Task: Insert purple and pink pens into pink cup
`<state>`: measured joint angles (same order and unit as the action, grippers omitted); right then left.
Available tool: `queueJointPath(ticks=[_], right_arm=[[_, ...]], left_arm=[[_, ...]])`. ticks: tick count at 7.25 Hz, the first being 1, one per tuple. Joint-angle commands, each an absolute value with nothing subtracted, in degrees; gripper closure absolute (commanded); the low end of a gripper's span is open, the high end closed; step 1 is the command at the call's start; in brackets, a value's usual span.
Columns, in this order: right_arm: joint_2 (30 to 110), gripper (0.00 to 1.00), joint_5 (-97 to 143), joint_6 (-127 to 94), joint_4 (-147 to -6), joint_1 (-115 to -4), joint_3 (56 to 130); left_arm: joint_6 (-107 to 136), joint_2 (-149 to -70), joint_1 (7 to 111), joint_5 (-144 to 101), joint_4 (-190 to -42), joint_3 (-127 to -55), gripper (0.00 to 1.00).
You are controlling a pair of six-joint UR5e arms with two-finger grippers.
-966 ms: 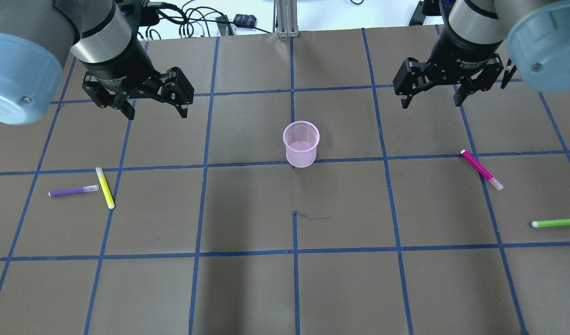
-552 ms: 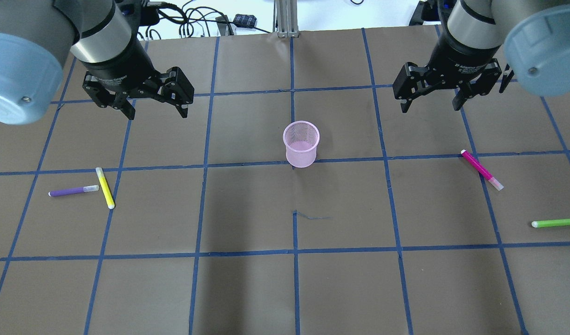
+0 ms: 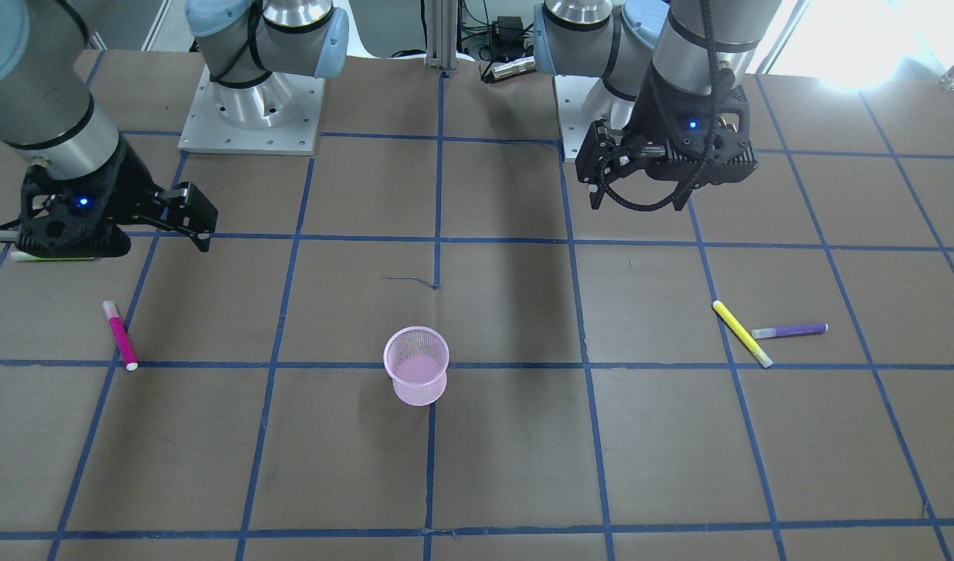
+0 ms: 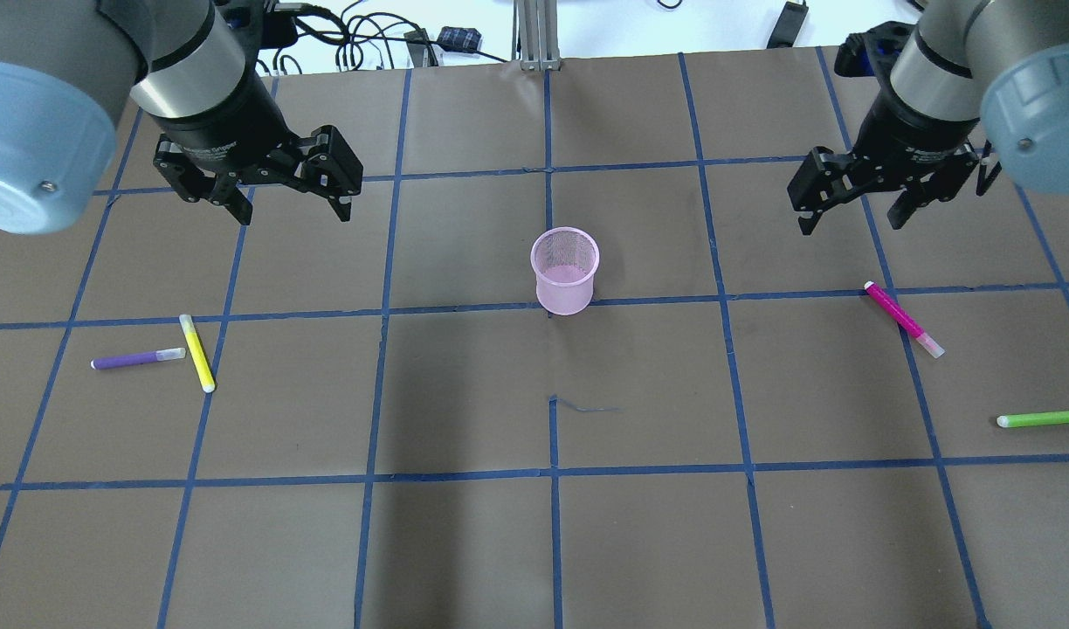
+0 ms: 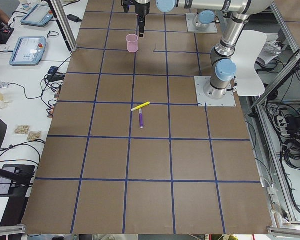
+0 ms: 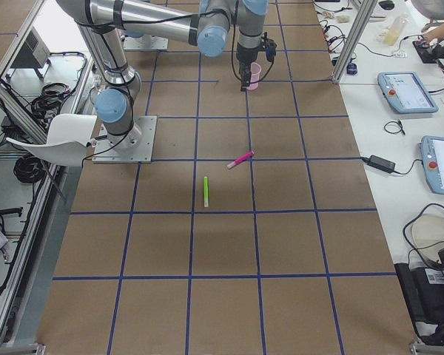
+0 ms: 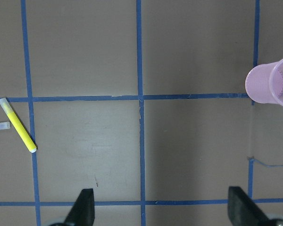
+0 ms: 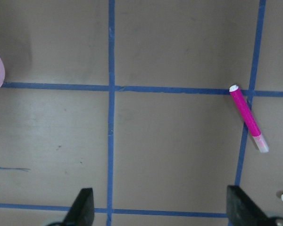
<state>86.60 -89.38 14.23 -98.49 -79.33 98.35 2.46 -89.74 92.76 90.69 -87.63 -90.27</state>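
The pink mesh cup (image 4: 565, 275) stands upright near the table's middle. The purple pen (image 4: 137, 358) lies at the left, its cap end touching a yellow pen (image 4: 197, 352). The pink pen (image 4: 903, 318) lies at the right on a blue tape line. My left gripper (image 4: 296, 212) is open and empty, hovering above the table behind the purple pen. My right gripper (image 4: 850, 222) is open and empty, hovering behind and a little left of the pink pen. The right wrist view shows the pink pen (image 8: 247, 117) ahead and to the right of the open fingers (image 8: 82, 207).
A green pen (image 4: 1043, 418) lies to the right of the pink pen. Blue tape lines (image 4: 552, 476) grid the brown table. Cables and a metal post (image 4: 534, 35) sit beyond the far edge.
My right gripper has moved right and slightly toward the pink pen. The left arm, the pens and the cup have not moved.
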Motion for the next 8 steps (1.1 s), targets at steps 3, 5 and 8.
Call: queueJointPath(ticks=[3, 5, 8], right_arm=[[76.8, 0.00, -89.4, 35.8, -128.5, -68.3, 113.7], [73.2, 0.00, -89.2, 41.2, -132.3, -66.2, 113.6], [70.3, 0.07, -89.2, 44.0, -135.5, -66.2, 113.6]], left_arm=[[2.5, -89.7, 92.7, 90.7, -87.6, -90.3, 0.00], [2.4, -89.7, 92.6, 90.9, -87.6, -90.1, 0.00], [2.4, -89.5, 92.7, 91.1, -87.7, -90.3, 0.00]])
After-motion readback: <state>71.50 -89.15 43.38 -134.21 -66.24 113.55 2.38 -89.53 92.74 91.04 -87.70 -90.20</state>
